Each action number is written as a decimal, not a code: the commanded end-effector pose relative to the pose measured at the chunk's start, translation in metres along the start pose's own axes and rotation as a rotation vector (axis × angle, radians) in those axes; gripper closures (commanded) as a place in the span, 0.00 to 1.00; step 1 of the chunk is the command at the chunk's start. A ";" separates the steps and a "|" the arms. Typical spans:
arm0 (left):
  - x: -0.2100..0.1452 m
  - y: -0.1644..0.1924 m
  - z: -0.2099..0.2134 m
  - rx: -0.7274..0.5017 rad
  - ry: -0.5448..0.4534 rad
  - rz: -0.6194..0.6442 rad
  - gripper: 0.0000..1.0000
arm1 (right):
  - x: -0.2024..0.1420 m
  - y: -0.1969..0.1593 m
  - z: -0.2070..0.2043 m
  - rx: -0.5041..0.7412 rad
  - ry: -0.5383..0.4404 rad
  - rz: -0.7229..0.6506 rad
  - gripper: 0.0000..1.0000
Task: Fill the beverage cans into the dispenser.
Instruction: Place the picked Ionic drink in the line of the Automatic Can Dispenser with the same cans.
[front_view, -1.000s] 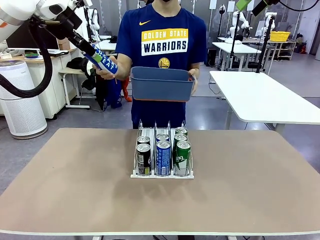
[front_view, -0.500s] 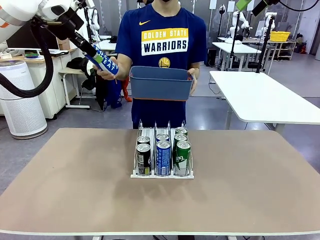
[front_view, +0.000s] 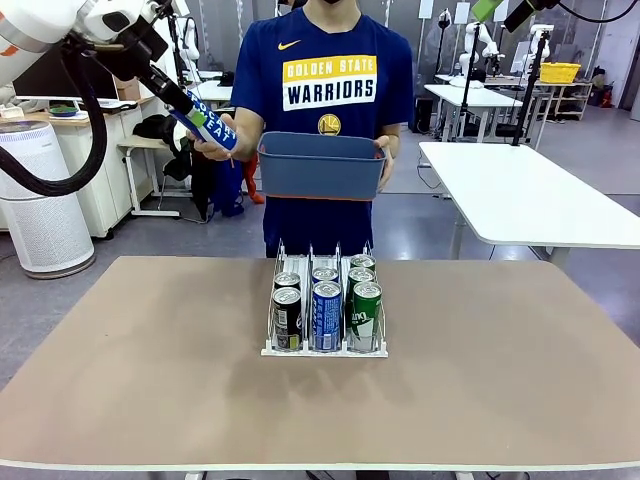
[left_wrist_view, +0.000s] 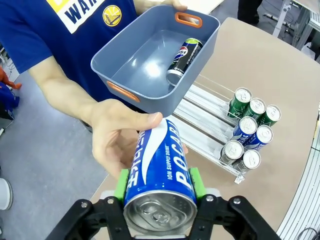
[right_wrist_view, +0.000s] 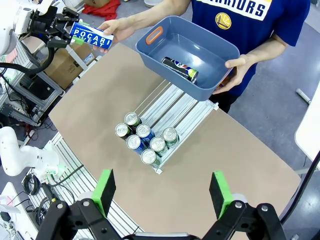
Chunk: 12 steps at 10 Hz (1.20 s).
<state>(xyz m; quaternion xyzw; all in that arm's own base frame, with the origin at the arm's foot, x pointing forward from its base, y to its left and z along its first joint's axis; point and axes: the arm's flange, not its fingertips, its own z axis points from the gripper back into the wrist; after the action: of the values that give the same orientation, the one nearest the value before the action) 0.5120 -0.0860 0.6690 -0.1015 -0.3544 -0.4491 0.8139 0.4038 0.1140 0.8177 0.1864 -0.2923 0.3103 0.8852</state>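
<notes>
Seemingly mid-handover, a blue can (left_wrist_view: 159, 157) is pinched by the left gripper (left_wrist_view: 159, 181) and touched by a hand (left_wrist_view: 114, 135), away from the dispenser (left_wrist_view: 200, 115). The right gripper (right_wrist_view: 162, 192) is spread. Lane loading is called for next.

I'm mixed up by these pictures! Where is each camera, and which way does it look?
Front: between the arms, facing the person across the table; left arm shows.
Left wrist: looks along jaws shut on the blue can, at the person's hand.
Right wrist: high up, looks down past open jaws at the dispenser.
Shared: the bin.
</notes>
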 end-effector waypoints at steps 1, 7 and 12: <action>-0.001 0.001 0.003 0.000 -0.007 -0.001 0.85 | 0.000 0.000 0.000 0.000 0.000 0.000 0.00; -0.001 0.001 0.003 0.000 -0.007 -0.001 0.85 | 0.000 0.000 0.000 0.000 0.000 0.000 0.00; -0.001 0.001 0.003 0.000 -0.007 -0.001 0.85 | 0.000 0.000 0.000 0.000 0.000 0.000 0.00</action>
<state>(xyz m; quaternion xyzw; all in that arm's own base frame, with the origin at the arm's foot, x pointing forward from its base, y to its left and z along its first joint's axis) 0.5119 -0.0861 0.6688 -0.1019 -0.3538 -0.4495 0.8139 0.4038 0.1140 0.8177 0.1864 -0.2923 0.3103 0.8852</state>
